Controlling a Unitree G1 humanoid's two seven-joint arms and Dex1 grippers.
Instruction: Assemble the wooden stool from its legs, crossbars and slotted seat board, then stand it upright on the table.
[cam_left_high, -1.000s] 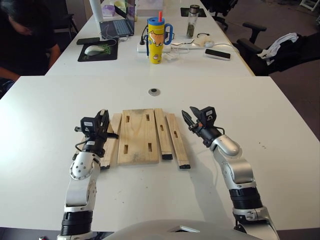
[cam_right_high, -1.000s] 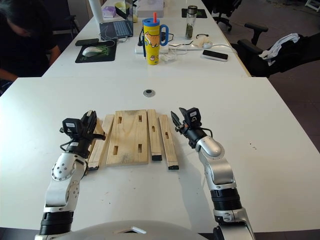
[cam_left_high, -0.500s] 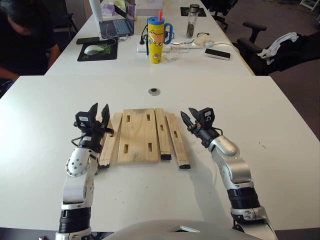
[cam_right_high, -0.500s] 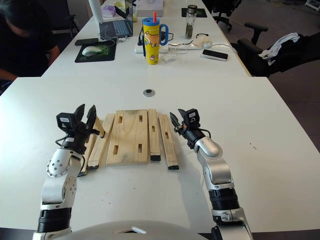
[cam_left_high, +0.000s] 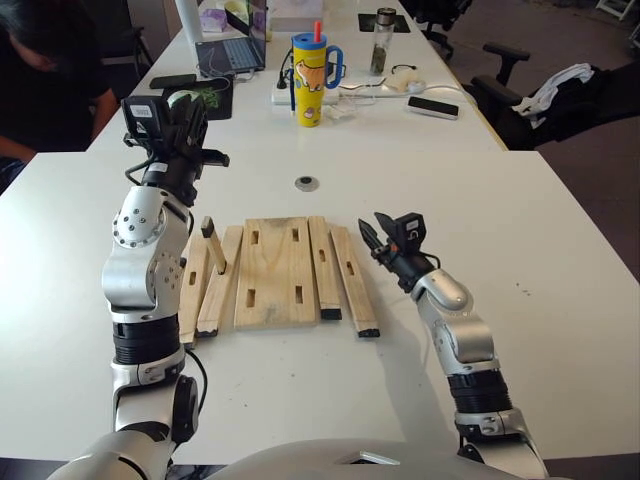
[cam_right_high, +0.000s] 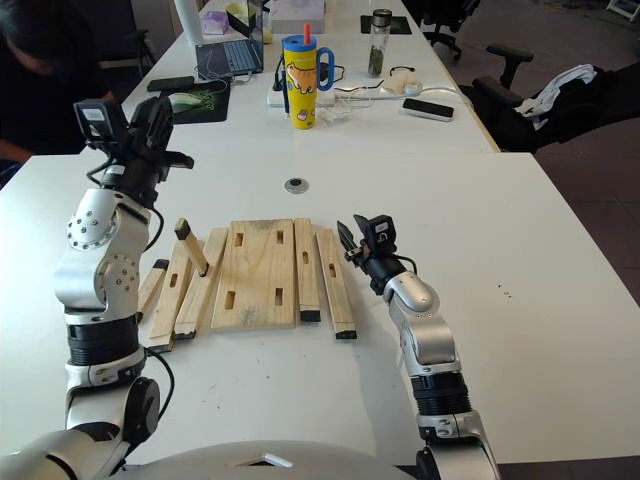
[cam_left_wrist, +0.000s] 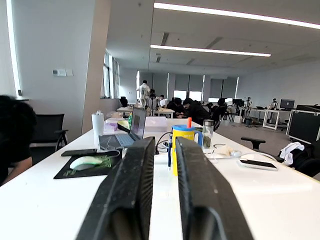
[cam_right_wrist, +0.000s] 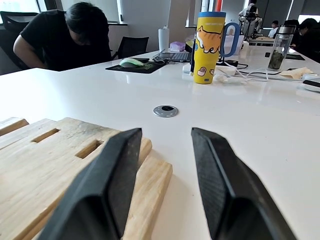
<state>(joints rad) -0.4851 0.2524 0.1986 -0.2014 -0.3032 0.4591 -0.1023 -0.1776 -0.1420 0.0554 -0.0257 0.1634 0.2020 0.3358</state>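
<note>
The seat board (cam_left_high: 272, 272) lies flat on the white table (cam_left_high: 560, 260), straight ahead of the robot, with four slots showing in its top face. Touching its 3 o'clock edge are two long slats (cam_left_high: 338, 274), side by side and pointing toward 12 o'clock; both have dark near ends, and the outer one reaches closer to the robot. At the board's 9 o'clock edge lie more slats (cam_left_high: 207, 285), also lengthwise. A short stick (cam_left_high: 212, 242) stands tilted on them, its lower end on the slat next to the board.

The right gripper (cam_left_high: 372, 224) sits low over the table at 3 o'clock from the board, just beside the outer slat's far half. Its jaws are moderately wide apart and hold nothing; the right wrist view looks between them across the bare table.

The left gripper (cam_left_high: 188, 112) is high above the table at about 10 o'clock from the board, well clear of the wood, pointing away from the robot. Its jaws stand narrow, nearly parallel, with nothing between them.

At 12 o'clock, past the board, is a round cable hole (cam_left_high: 307, 183). Farther off on the next table stand a yellow mug (cam_left_high: 310, 75), a laptop (cam_left_high: 228, 50), a mouse (cam_left_high: 183, 97) and a phone (cam_left_high: 433, 107).
</note>
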